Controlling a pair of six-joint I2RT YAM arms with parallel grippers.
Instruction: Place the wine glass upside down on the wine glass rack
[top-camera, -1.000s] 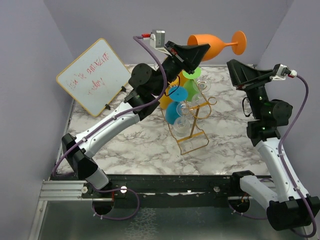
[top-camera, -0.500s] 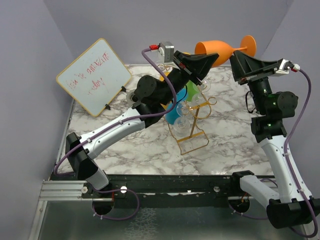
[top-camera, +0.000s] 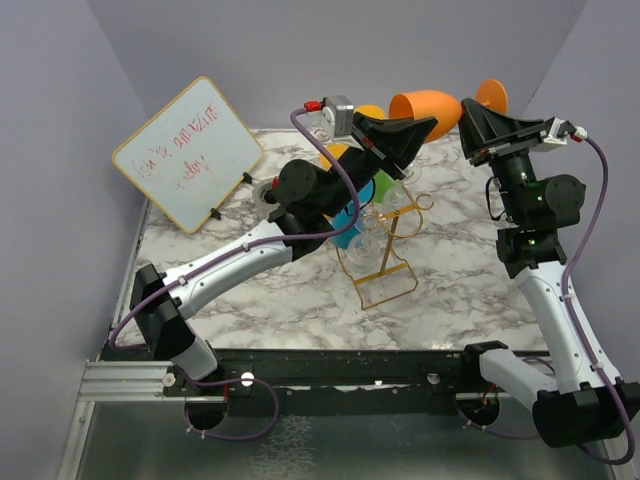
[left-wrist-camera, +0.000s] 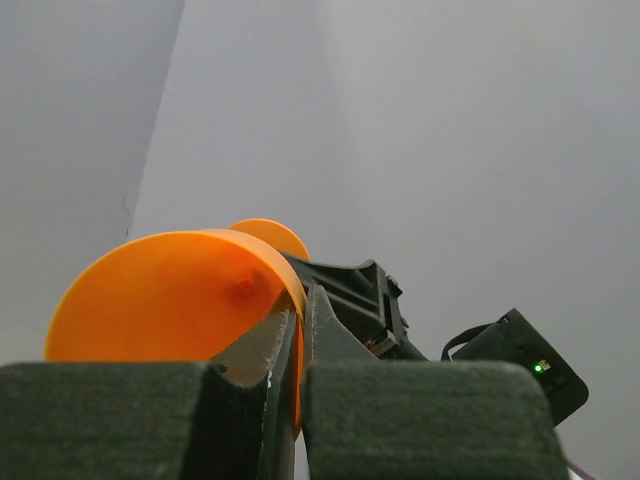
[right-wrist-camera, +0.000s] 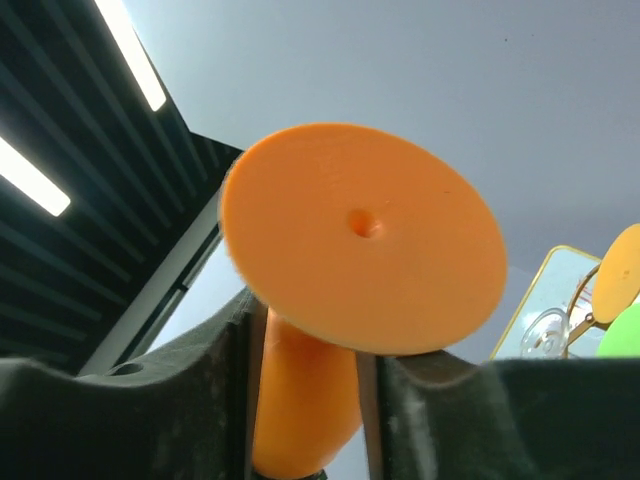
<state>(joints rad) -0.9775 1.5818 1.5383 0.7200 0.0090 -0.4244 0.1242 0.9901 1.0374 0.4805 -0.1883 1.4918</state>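
The left gripper (top-camera: 430, 122) is up in the air above the far side of the table, its jaws pinched tight on the rim of the orange wine glass (top-camera: 425, 102). From the left wrist view you can see the thin orange wall of the bowl caught right between the two dark fingers (left-wrist-camera: 120, 420). The glass lies on its side, bowl mouth towards the left gripper and foot pointing off to the right. The right gripper (top-camera: 468, 130) has its jaws apart on either side of the narrow part below the bowl. In its wrist view the orange stem end fills nearly all the space between the padded fingers (right-wrist-camera: 480, 420), with only a thin sliver of background showing on one side. I can't say for certain that either pad is pressing on it. The round foot stands just in front of those fingertips, flat face to the camera. So the glass spans the two grippers, one at the rim and one near the foot, and touches nothing else. Below it and a little nearer to me stands the wine glass rack (top-camera: 385, 255), a gold wire frame upright on the marble table (top-camera: 250, 290), well apart from the orange glass. Some other glasses (top-camera: 350, 225), green, blue and clear, hang from its arms. A whiteboard (top-camera: 190, 150) with red writing leans at the far left corner.
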